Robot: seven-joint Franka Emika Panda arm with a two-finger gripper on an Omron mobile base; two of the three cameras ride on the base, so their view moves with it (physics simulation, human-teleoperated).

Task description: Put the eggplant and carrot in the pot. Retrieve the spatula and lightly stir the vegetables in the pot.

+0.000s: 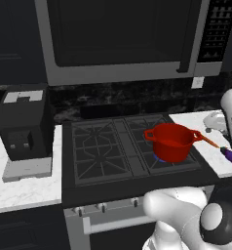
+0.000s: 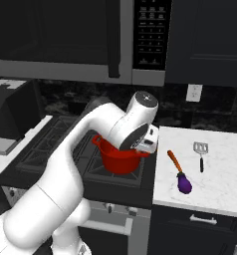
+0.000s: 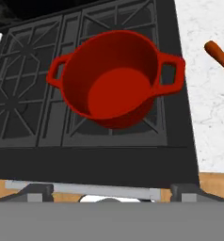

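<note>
Two vegetables lay on the white marble desk at the right of the right base view: the carrot slanting from upper left to lower right, and the eggplant touching its lower end. Just right of them, apart, lay the spatula. The red pot stood empty on the front right burner of the stove, in the middle of the hand view, with the carrot's end at that view's upper right edge. Whether the end effector was open or closed I cannot tell; its fingertips were hidden. Above hung a microwave, and a black coffee machine stood at left.
</note>
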